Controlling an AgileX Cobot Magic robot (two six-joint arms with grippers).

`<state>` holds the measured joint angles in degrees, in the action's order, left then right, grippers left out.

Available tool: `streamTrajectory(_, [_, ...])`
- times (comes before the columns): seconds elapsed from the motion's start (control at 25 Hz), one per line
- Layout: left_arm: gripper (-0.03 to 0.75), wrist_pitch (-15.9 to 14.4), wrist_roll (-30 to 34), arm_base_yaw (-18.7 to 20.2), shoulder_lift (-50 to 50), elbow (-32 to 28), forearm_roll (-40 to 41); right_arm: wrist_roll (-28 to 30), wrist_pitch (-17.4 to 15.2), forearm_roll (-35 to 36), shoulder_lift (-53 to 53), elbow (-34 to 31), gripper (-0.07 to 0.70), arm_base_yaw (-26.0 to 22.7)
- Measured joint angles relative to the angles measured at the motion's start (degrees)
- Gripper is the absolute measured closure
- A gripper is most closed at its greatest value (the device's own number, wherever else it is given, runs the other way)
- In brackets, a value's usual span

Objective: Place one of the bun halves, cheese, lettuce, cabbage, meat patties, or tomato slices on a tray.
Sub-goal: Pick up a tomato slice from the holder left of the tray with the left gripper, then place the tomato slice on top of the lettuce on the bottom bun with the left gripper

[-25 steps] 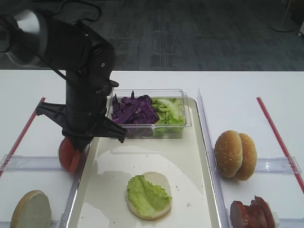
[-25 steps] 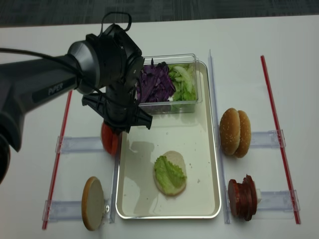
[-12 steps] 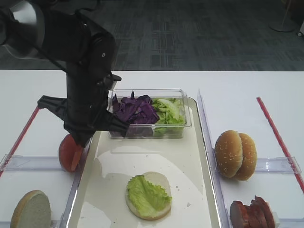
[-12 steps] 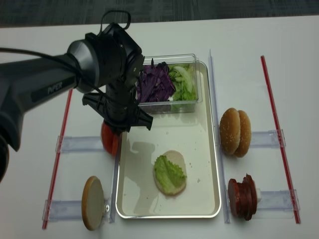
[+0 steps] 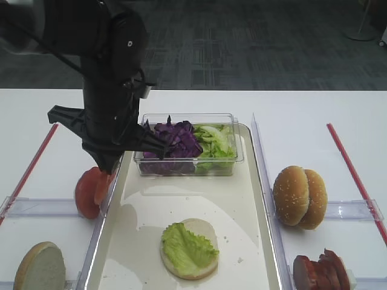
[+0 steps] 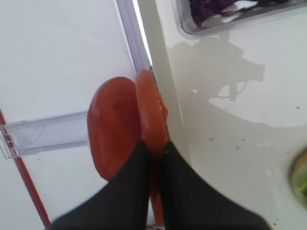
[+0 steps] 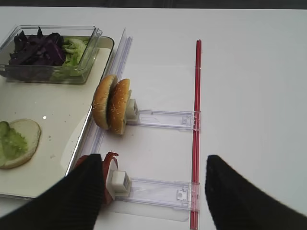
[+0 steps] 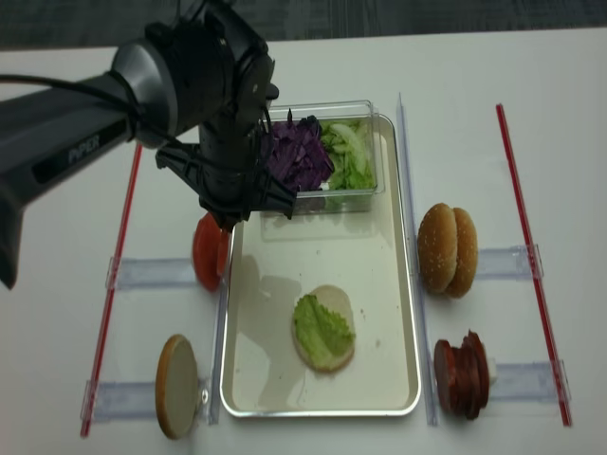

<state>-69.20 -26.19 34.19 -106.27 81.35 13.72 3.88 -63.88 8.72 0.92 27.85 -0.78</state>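
- In the left wrist view, the left gripper (image 6: 154,153) is seen pinched tight on the edge of one of the tomato slices (image 6: 150,115), which is held upright on its rim. The smooth-skinned tomato end piece (image 6: 115,125) stands just beside it, touching or nearly so.
- The held slice hangs over the boundary between the clear holder rail (image 6: 45,136) and the tray (image 6: 216,96), so it is judged that the lifting step is under way and the carry over the rim is not yet done.
- A good lift is judged to be straight up first, so that the end piece is not dragged along or tipped.
- In the high view, the bottom bun half (image 5: 189,248) with a lettuce (image 5: 186,244) leaf on it lies flat near the front of the tray. This is the likely target, and the slice is best turned flat before release.
- Farther back, the clear box (image 5: 188,145) of cabbage (image 5: 170,138) and lettuce stands close to the arm and is to be cleared during the swing.
- The right gripper (image 7: 153,191) is seen parked apart, with its fingers spread wide and nothing held.
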Motion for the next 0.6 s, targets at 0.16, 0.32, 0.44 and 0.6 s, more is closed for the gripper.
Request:
streamTrajectory(0.16, [0.689, -0.12, 0.70, -0.12, 2.53, 0.00, -1.80, 0.00, 0.00, 0.00, 0.00, 0.00, 0.147, 0.00])
streamTrajectory(0.32, [0.690, -0.34, 1.68, -1.17, 4.72, 0.00, -4.43, 0.00, -0.12, 0.00, 0.00, 0.00, 0.147, 0.00])
streamTrajectory(0.44, [0.690, -0.34, 1.81, -1.64, 6.60, -0.94, -5.52, 0.00, -0.12, 0.00, 0.00, 0.00, 0.147, 0.00])
streamTrajectory(0.6, [0.690, 1.92, 1.89, -1.64, 10.90, -5.31, -6.54, 0.00, -0.12, 0.00, 0.00, 0.00, 0.147, 0.00])
